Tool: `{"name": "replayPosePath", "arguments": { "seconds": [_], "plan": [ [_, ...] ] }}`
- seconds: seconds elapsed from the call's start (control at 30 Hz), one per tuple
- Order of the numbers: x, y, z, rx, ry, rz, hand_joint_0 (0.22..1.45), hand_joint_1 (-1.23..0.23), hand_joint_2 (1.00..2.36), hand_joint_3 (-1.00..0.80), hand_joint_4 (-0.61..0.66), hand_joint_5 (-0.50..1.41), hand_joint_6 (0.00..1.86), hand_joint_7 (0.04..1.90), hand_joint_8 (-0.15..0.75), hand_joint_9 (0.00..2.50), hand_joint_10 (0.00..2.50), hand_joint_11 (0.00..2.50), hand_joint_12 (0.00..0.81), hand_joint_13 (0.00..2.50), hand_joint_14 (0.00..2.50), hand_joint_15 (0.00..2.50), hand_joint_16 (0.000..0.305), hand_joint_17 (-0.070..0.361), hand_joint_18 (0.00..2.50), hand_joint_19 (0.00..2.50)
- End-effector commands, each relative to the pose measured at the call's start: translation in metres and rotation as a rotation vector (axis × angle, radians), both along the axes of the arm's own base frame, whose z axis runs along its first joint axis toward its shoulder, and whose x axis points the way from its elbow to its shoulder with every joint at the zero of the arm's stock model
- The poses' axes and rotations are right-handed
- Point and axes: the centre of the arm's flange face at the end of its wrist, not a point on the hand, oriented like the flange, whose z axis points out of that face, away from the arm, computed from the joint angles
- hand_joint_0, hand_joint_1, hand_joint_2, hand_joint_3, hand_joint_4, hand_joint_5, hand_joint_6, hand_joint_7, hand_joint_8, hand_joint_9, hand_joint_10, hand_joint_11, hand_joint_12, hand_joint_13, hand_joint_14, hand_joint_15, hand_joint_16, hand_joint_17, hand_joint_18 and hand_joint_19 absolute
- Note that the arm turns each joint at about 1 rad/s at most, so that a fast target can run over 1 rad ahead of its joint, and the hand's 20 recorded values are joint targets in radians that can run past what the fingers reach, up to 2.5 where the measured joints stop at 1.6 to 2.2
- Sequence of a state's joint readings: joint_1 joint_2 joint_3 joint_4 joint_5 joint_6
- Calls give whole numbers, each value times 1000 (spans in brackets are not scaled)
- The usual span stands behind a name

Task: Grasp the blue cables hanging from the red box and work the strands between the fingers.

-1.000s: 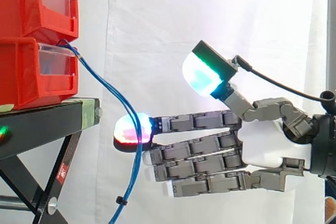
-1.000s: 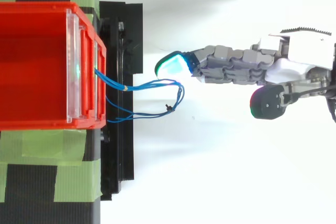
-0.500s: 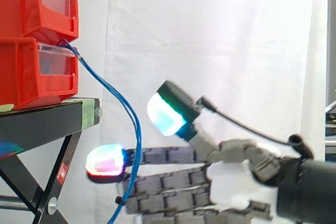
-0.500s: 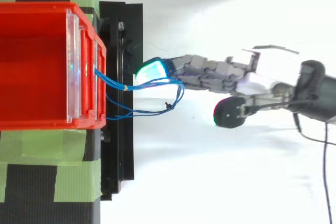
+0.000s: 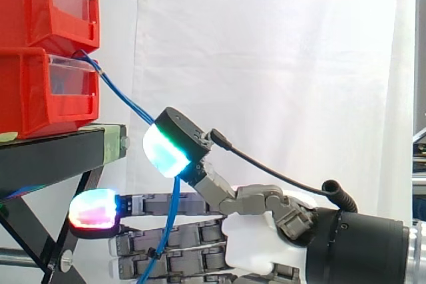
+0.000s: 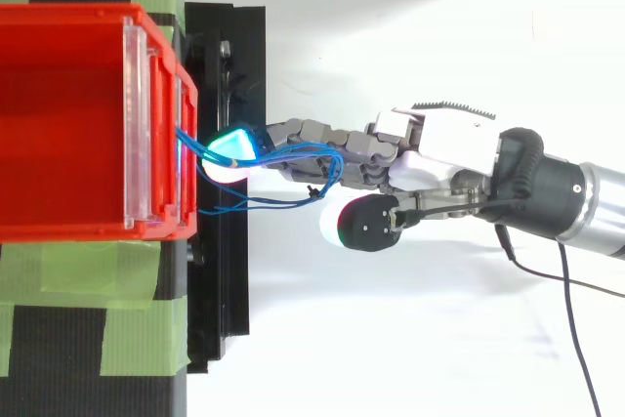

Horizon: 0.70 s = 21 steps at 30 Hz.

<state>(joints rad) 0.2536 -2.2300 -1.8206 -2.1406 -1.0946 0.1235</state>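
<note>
Thin blue cables (image 5: 121, 96) hang from the lower red box (image 5: 40, 91) and run down past the black stand (image 5: 60, 154). In the top view they loop out from the box front (image 6: 186, 144) as several strands (image 6: 283, 205). My hand (image 5: 256, 244) reaches in from the right with straight fingers, and the glowing fingertip (image 5: 96, 209) is below the stand's edge. The cables drape across the fingers (image 6: 322, 134) and pass between them and the raised thumb pad (image 5: 166, 151). The thumb pad (image 6: 356, 225) stands apart from the fingers. The hand is open.
A second red box (image 5: 46, 4) is stacked on top. Green tape (image 6: 137, 339) covers the stand beside the boxes. A white curtain (image 5: 279, 51) hangs behind. A small black tie (image 5: 152, 254) binds the cables low down.
The hand has moved left toward the boxes and lower. Its fingers slid past the cables to under the stand's edge, and the thumb pad came in near the strands.
</note>
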Motion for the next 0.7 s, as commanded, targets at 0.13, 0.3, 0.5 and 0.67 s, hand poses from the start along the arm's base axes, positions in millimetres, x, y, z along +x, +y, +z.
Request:
{"name": "replayPosePath", "arguments": {
  "seconds": [0.13, 0.3, 0.5, 0.67],
  "plan": [
    [1, 7, 0, 16, 3, 75, 675, -453, 1000, -1000, 112, -397, 6, 684, 242, 0, 0, 0, 328, 0, 3, 150, 56, 126, 0, 188],
    [1, 5, 1, 19, -4, 93, 675, -453, 1000, -1000, 113, -395, 6, 684, 245, 0, 0, 0, 327, 0, 3, 150, 56, 125, 0, 188],
    [2, -2, 24, 33, -39, 88, 677, -452, 1000, -1000, 112, -397, 6, 684, 250, 0, 0, 0, 331, 0, 4, 160, 55, 125, 0, 205],
    [-4, -10, 31, 26, -47, 116, 677, -453, 1000, -1000, 113, -394, 6, 687, 251, 0, 0, 0, 331, 0, 4, 165, 55, 124, 0, 214]
  ]
}}
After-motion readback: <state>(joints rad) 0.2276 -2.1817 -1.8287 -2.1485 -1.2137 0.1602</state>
